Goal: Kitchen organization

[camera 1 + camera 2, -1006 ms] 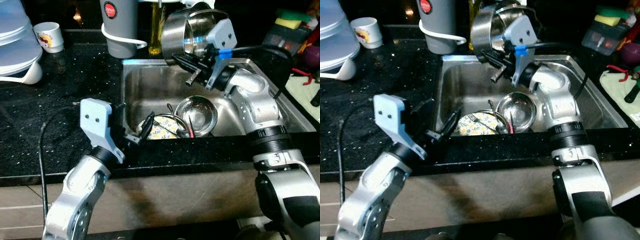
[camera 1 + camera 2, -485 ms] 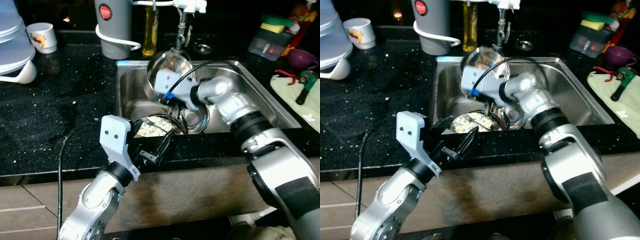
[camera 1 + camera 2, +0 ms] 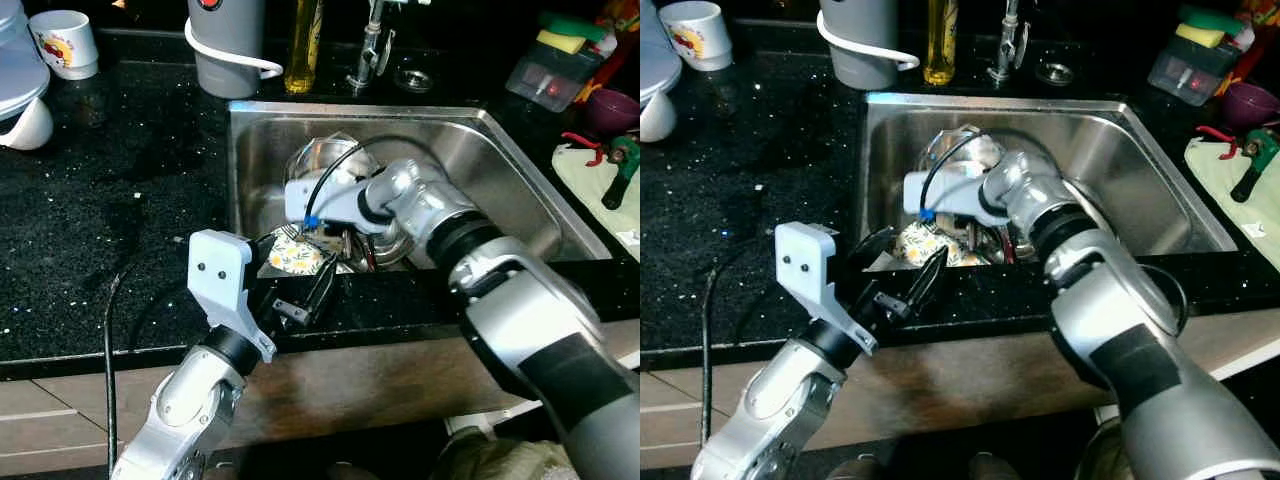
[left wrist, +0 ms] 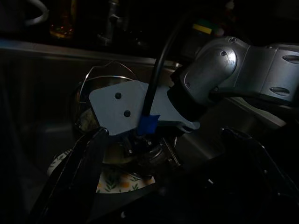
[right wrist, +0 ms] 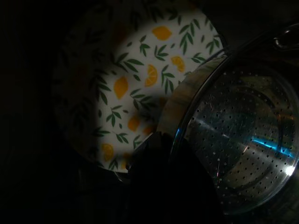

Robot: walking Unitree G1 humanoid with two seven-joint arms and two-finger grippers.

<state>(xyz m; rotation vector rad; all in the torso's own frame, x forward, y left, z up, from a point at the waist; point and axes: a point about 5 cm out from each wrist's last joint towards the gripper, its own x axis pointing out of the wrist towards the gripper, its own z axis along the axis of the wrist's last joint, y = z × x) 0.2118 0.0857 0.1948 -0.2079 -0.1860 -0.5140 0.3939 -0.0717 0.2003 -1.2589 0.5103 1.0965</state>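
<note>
Right hand (image 5: pixel 159 154) low in the sink (image 3: pixel 520 170), clamped on a perforated steel colander's (image 5: pixel 243 144) rim; left hand (image 3: pixel 905 290) spread wide.

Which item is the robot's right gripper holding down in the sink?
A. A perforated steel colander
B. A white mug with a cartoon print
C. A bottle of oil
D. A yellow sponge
A: the right gripper is clamped on the rim of a perforated steel colander, low in the sink over the lemon-print plate.
</note>
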